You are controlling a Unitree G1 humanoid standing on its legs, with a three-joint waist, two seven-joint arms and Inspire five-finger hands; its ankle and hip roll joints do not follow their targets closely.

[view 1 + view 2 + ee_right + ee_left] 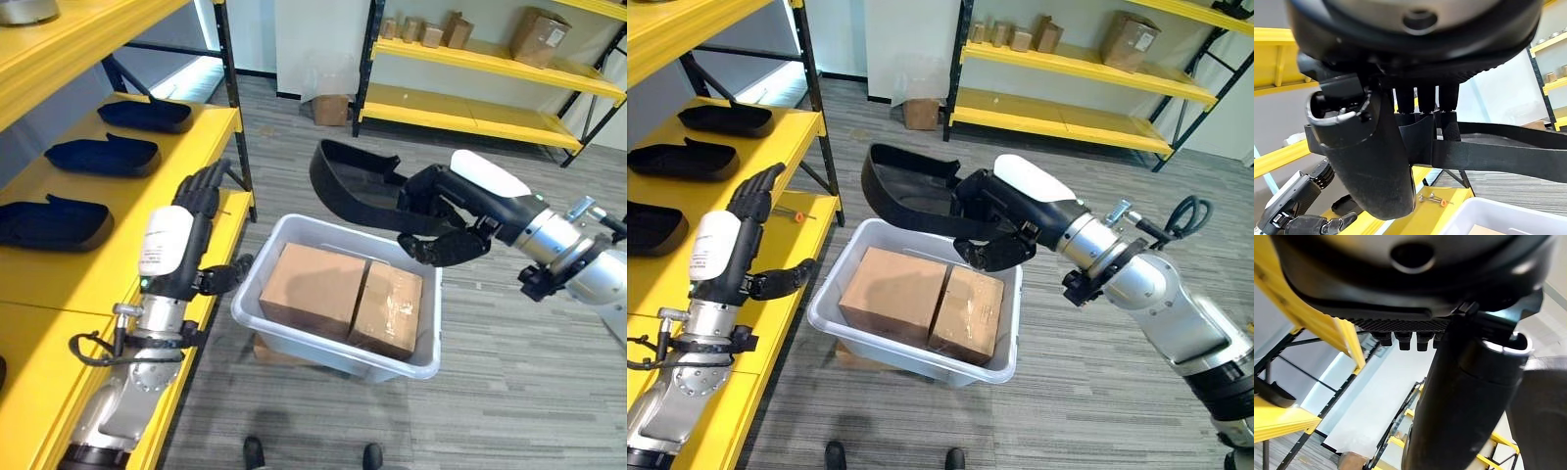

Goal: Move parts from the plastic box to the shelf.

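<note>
Above plastic box (294, 323), right hand (446, 220) grips black part (353, 186).

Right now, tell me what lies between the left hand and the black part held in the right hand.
The plastic box: in the left eye view the stretch between the open left hand and the black part in the right hand is grey floor and a corner of the box.

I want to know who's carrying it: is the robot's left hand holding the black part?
No, the right hand is holding the black part above the box; the left hand is open.
</note>
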